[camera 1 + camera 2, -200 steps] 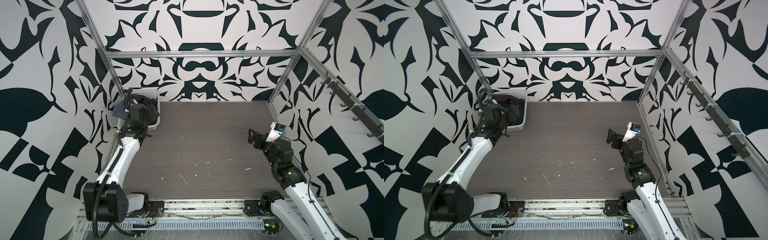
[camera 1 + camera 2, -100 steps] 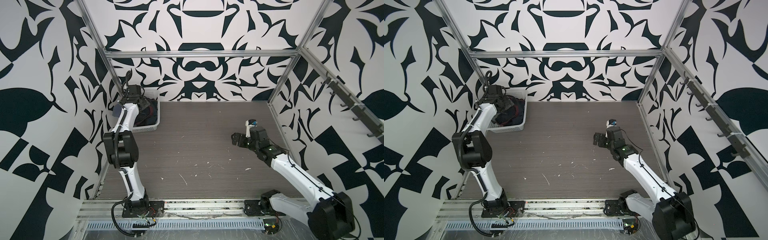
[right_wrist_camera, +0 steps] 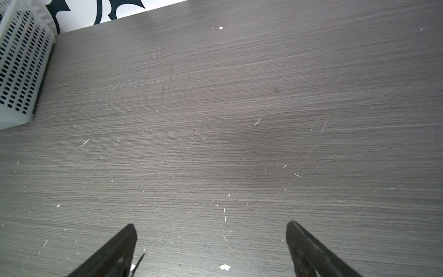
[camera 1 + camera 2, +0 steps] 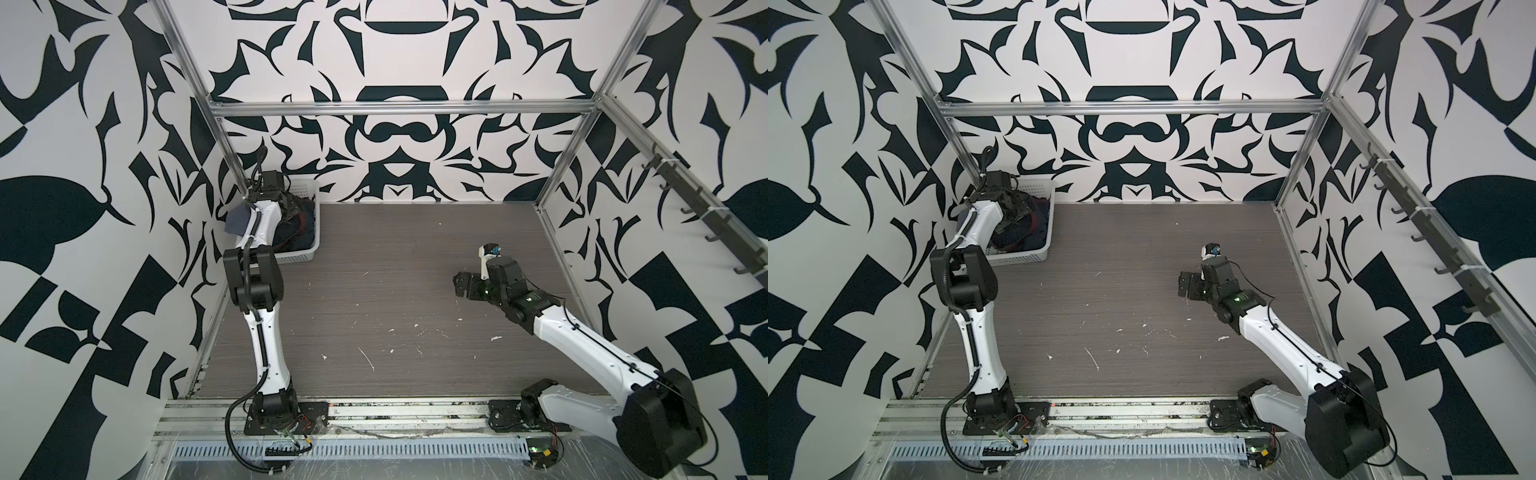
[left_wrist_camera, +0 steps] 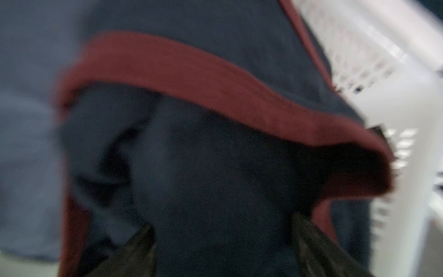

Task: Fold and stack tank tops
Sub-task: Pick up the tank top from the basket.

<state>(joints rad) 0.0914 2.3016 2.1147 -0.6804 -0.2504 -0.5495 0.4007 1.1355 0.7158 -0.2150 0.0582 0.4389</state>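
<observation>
While my left gripper (image 5: 220, 230) was down inside the white basket (image 5: 395, 100), the navy tank top (image 5: 215, 172) lay crumpled beneath it. The grey-blue tank top (image 5: 24, 144) was bunched just beside it, and both were in the basket at the table's far left corner. My jaws stood apart with a hump of navy cloth between them; the blur did not let me tell whether they already bit it. I judged the cloth light, limp and likely to drag its neighbour along, so a pinch on the navy top alone mattered. The maroon trim (image 5: 191, 72) looked the best hold: a doubled, firmer edge that should slip less and let the top hang open. My right gripper (image 3: 211, 230) hung wide apart and empty above the bare table (image 3: 239, 120), well away from the basket.
</observation>
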